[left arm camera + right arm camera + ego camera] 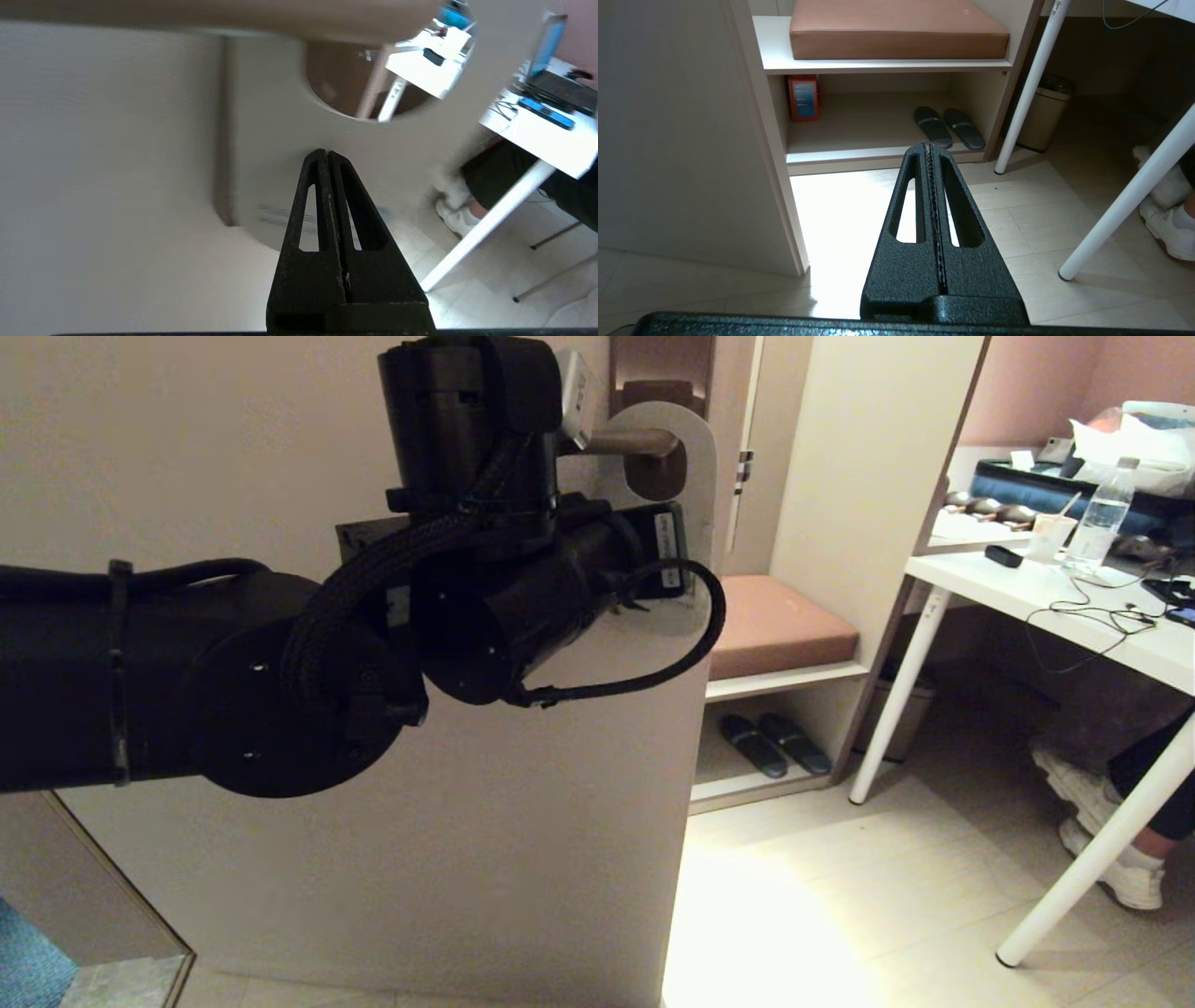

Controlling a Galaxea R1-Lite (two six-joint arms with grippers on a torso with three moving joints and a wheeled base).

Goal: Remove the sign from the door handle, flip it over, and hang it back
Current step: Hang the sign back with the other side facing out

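Observation:
The sign hangs on the door handle with its white face towards me; the lever passes through its oval hole. My left arm is raised in front of the door, its wrist level with the sign's lower half, and hides the fingers in the head view. In the left wrist view my left gripper is shut and empty, its tips pointing at the sign's white face just below the hole. My right gripper is shut and empty, low above the floor.
The pale door fills the left. Right of it are a bench with a brown cushion, slippers and a bin. A white desk with a bottle and a seated person's legs lie further right.

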